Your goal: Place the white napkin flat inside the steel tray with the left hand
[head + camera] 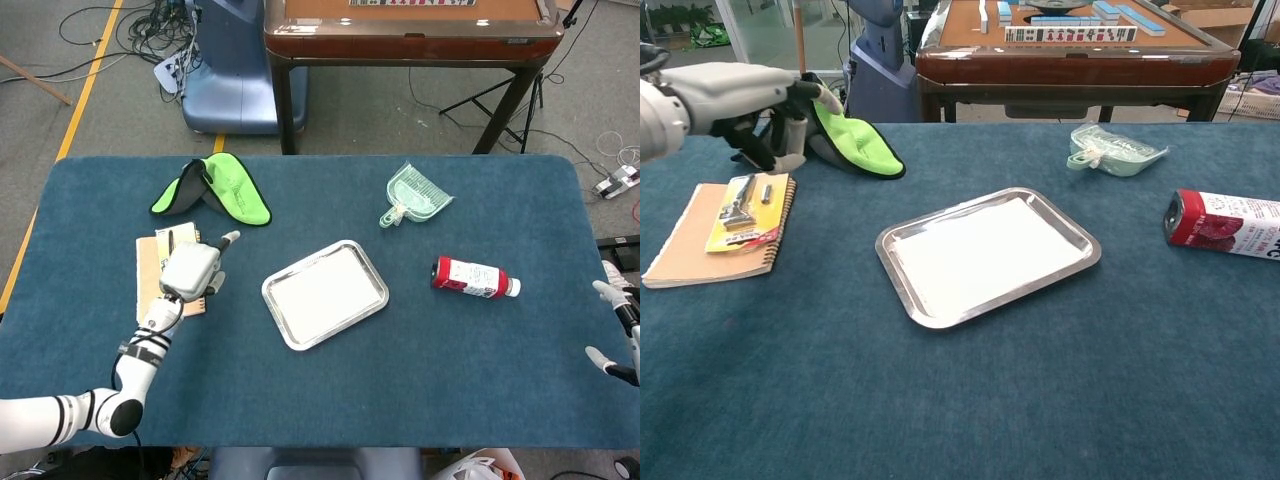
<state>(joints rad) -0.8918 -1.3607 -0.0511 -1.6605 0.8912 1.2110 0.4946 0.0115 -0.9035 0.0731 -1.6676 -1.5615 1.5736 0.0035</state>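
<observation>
The white napkin point(325, 296) point(978, 254) lies flat inside the steel tray point(372, 266) point(1080, 244) at the table's middle. My left hand point(190, 270) point(752, 100) hovers well to the left of the tray, over the spiral notebook point(150, 295) point(690, 245), holding nothing, fingers loosely spread. My right hand point(622, 335) shows only as a few fingertips at the right edge of the head view, far from the tray.
A green and black pouch point(215, 190) point(845, 135) lies behind the notebook. A pale green dustpan point(415, 195) point(1112, 150) sits at the back right, a red bottle point(472, 277) point(1225, 225) on its side to the tray's right. A brown table point(410, 30) stands beyond.
</observation>
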